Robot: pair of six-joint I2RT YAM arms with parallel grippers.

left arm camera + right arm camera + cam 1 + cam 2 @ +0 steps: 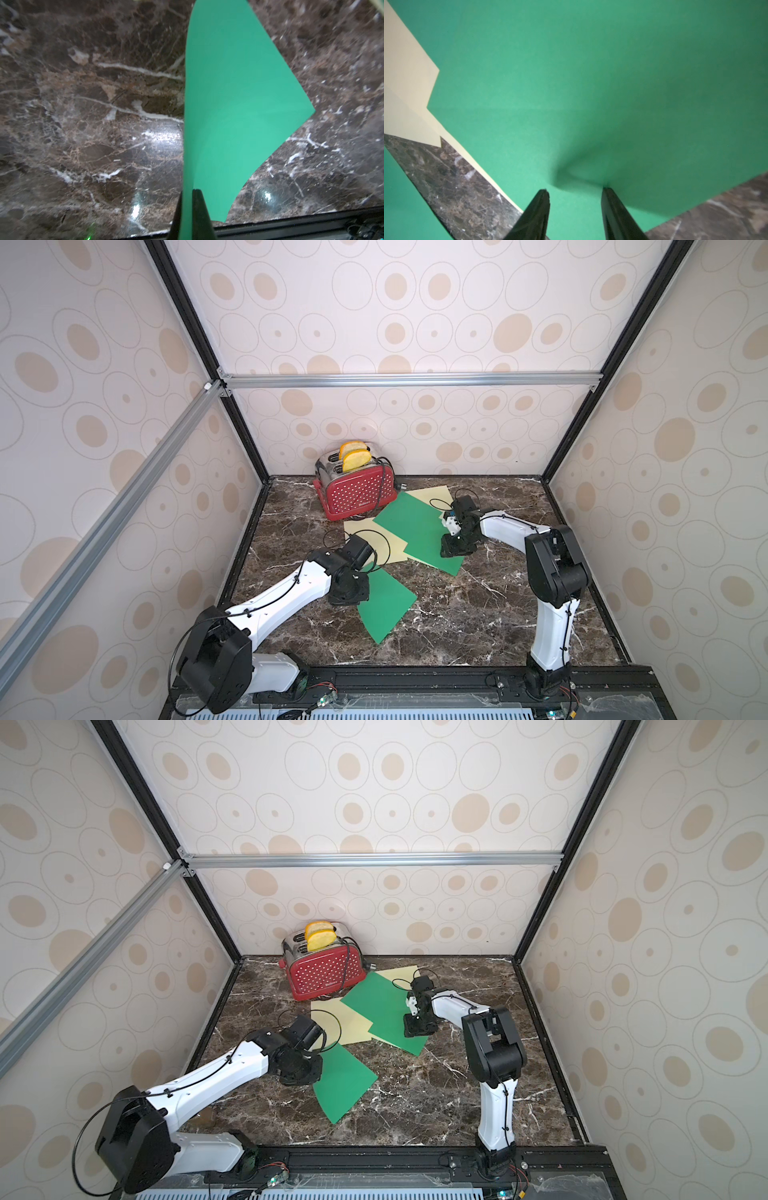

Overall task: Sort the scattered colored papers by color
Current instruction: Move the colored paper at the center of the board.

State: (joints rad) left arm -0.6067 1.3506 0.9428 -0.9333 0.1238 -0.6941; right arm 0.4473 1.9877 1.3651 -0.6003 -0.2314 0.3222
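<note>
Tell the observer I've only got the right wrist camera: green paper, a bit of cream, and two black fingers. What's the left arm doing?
Observer: The left gripper is shut on a lone green sheet, nearer the robot's base than the pile you are over.
Operator: Anything standing near my pile that I can't see?
Observer: Yes. A red toaster with two toast slices in its slots stands by the back wall, right beside the pile's far edge.
</note>
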